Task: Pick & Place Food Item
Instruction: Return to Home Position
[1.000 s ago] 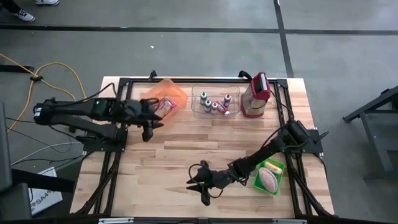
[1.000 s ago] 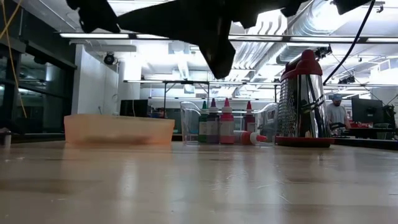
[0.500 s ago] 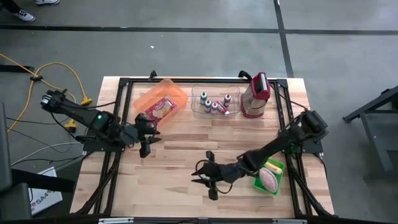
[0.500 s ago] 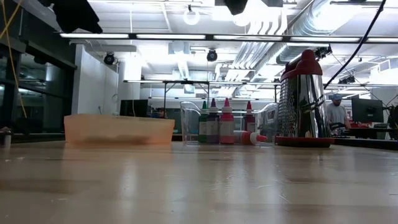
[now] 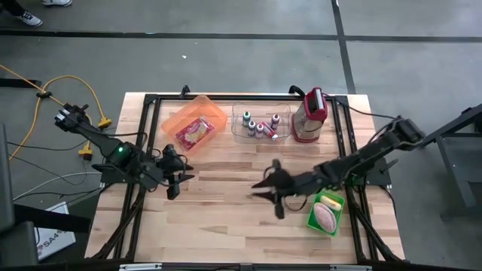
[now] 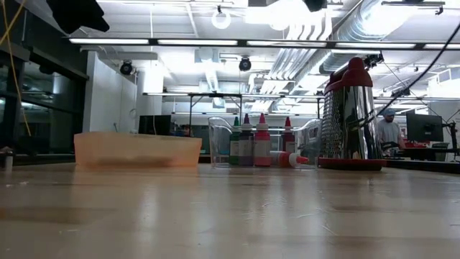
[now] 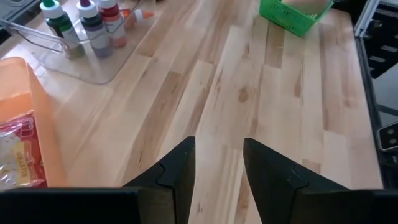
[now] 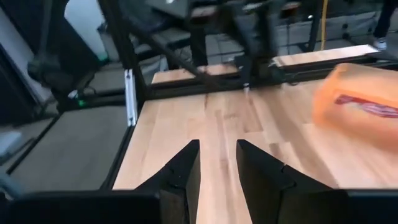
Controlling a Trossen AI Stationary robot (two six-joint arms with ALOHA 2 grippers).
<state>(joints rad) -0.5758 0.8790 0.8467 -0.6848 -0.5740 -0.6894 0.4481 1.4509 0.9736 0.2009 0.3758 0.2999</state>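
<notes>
Two dark arms show from above over the pale wooden table (image 5: 226, 218). The left gripper (image 5: 174, 179) hangs above the table's left side, near the translucent orange plastic bin (image 5: 215, 113) but apart from it. The red popcorn bag (image 5: 194, 133) lies flat inside that bin at the far left of the table. The right gripper (image 5: 266, 188) is over the middle of the table, and its arm crosses just beside the green plastic bin (image 5: 312, 218) on the near right. A pinkish oval item rests in the green bin. Between the orange bin and a red-topped steel grater (image 5: 311, 114) sits a clear plastic tray (image 5: 245, 135) with small squeeze bottles (image 5: 260, 126).

Level with the tabletop, the orange bin, the tray of bottles and the upright grater stand in a row across the far edge. A person (image 6: 389, 129) is in the room beyond.

Seen from the left wrist, that gripper's two fingers (image 7: 177, 174) stand slightly apart with only bare wood between them. The orange bin and its bag lie to one side, the green bin farther off.

Seen from the right wrist, its fingers (image 8: 184, 168) are likewise parted and hold nothing, and the orange bin appears blurred beyond.
</notes>
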